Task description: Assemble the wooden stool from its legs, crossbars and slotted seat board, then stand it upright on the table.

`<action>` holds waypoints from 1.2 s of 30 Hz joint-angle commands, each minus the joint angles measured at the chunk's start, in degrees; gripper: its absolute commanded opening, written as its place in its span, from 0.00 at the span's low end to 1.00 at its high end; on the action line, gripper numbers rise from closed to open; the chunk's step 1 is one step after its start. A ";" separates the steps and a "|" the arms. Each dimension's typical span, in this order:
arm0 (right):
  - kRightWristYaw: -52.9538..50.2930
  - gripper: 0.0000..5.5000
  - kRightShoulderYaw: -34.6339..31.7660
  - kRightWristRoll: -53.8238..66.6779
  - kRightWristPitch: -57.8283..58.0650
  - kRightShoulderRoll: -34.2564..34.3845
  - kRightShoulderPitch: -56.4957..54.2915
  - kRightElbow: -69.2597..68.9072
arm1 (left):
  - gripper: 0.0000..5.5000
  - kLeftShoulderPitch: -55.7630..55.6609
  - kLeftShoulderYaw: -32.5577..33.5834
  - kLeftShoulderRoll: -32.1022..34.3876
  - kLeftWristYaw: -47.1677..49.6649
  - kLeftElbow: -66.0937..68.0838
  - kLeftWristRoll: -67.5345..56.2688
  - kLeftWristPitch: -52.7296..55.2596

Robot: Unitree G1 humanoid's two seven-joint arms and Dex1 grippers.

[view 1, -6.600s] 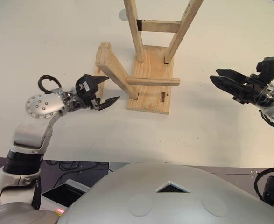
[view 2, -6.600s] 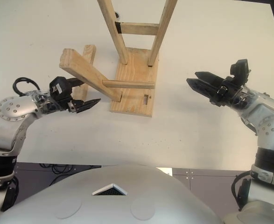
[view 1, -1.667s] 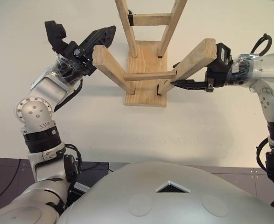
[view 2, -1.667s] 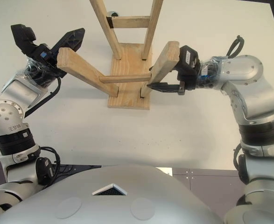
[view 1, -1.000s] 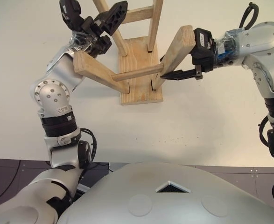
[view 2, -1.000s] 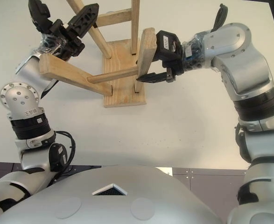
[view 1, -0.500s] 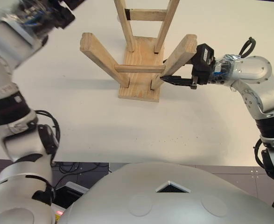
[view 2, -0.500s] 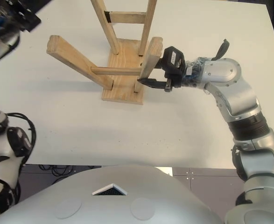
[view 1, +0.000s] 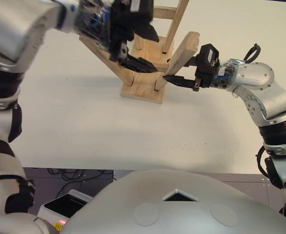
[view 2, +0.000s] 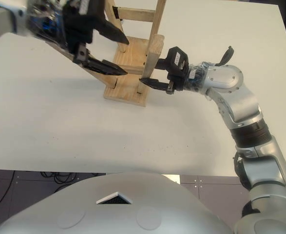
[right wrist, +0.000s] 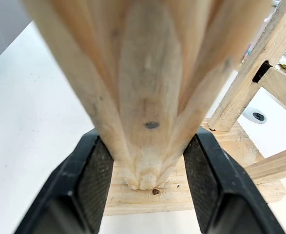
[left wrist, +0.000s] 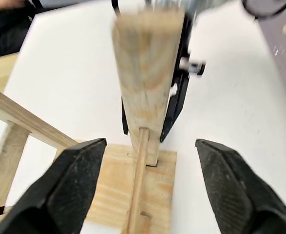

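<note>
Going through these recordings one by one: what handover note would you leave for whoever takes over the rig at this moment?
Left gripper: open, close to the near crossbar, holding nothing.
Right gripper: shut on the near right leg, low on it.
Seat board lies flat on the table.
Done: far legs stand upright in the board, joined by the far crossbar.
The near pair has its feet at the board but leans outward; I cannot tell if it is fully seated.
To do: straighten and press the near pair home, then turn the stool onto its legs.
</note>
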 commanded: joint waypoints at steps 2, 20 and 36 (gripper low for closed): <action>-2.03 0.37 7.00 -9.86 8.57 -0.55 6.96 7.78 | 0.46 2.19 -9.08 -5.29 0.41 6.10 13.26 -7.19; -2.54 0.37 9.72 -10.62 12.86 -0.96 6.17 6.58 | 0.10 17.72 -13.30 -11.70 3.50 7.20 27.15 -11.19; 6.15 0.37 31.91 -21.51 25.19 -3.47 -6.76 7.01 | 0.10 24.25 -11.06 -21.46 7.68 4.36 26.83 -3.57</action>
